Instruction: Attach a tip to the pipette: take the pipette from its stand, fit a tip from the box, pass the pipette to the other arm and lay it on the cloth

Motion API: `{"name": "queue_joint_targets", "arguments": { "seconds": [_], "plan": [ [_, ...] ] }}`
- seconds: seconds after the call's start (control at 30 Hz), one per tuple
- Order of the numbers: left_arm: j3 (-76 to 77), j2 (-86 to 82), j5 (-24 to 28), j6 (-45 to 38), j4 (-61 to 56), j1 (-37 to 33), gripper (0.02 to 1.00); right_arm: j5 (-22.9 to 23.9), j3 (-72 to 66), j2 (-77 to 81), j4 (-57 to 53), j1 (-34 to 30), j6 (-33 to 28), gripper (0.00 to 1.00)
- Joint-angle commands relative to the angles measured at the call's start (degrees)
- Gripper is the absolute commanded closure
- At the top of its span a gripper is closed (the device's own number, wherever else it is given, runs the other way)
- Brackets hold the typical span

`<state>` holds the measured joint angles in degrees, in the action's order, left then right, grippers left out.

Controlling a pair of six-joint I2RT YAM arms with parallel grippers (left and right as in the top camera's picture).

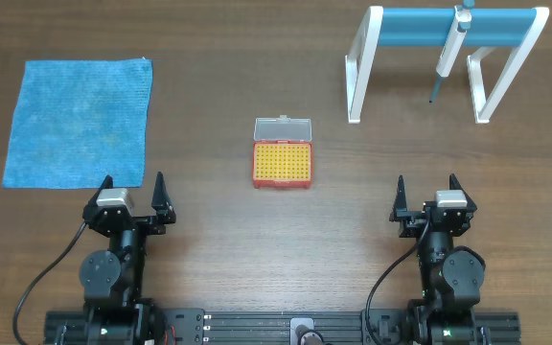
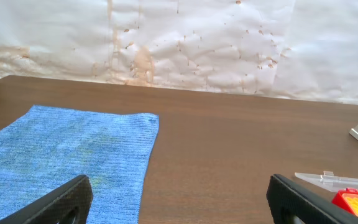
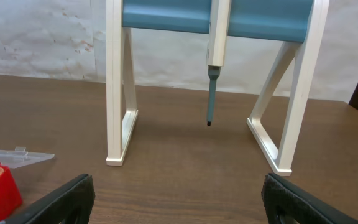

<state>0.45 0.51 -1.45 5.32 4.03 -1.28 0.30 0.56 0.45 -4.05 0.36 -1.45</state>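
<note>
The left gripper (image 1: 132, 184) sits close to its base, fingers spread wide with nothing between them. The right gripper (image 1: 427, 184) is spread just as wide and also holds nothing. Just ahead of the left gripper the blue cloth (image 1: 80, 123) lies flat on the wooden table (image 1: 209, 77). Between the two arms, a little farther up the table, stands the red tip box (image 1: 282, 164), filled with yellow tips (its clear lid (image 1: 283, 127) is folded back on the far side). Well beyond the right gripper is the white-legged stand (image 1: 357, 77) with its blue crossbar (image 1: 410, 27). The pipette (image 3: 213, 81) hangs from that bar between the legs, narrow end down, clear of the table.
</note>
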Motion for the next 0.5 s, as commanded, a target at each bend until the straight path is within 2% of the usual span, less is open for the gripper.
{"name": "queue_joint_targets", "arguments": {
  "seconds": [0.03, 0.3, 0.33, 0.43, 0.5],
  "plan": [
    [-0.1, -0.3, -0.7, 0.4, 0.3, 0.3, 0.112, 0.7, -0.3, -0.4, 0.0, -0.3, -0.8, 0.130],
    [-0.1, -0.3, -0.7, 0.4, 0.3, 0.3, 0.110, 0.2, -0.3, -0.3, 0.0, -0.3, -0.8, 0.126],
    [-0.1, -0.3, -0.7, 0.4, 0.3, 0.3, 0.112, 0.1, -0.3, -0.1, 0.0, -0.3, -0.8, 0.053],
    [-0.1, -0.3, -0.7, 0.4, 0.3, 0.3, 0.112, 0.1, 0.7, 6.8, 8.2, -0.6, -0.8, 0.051],
    [-0.1, -0.3, -0.7, 0.4, 0.3, 0.3, 0.112, 0.1, 6.1, 22.1, 16.2, -3.8, -0.7, 0.051]
  ]
}}
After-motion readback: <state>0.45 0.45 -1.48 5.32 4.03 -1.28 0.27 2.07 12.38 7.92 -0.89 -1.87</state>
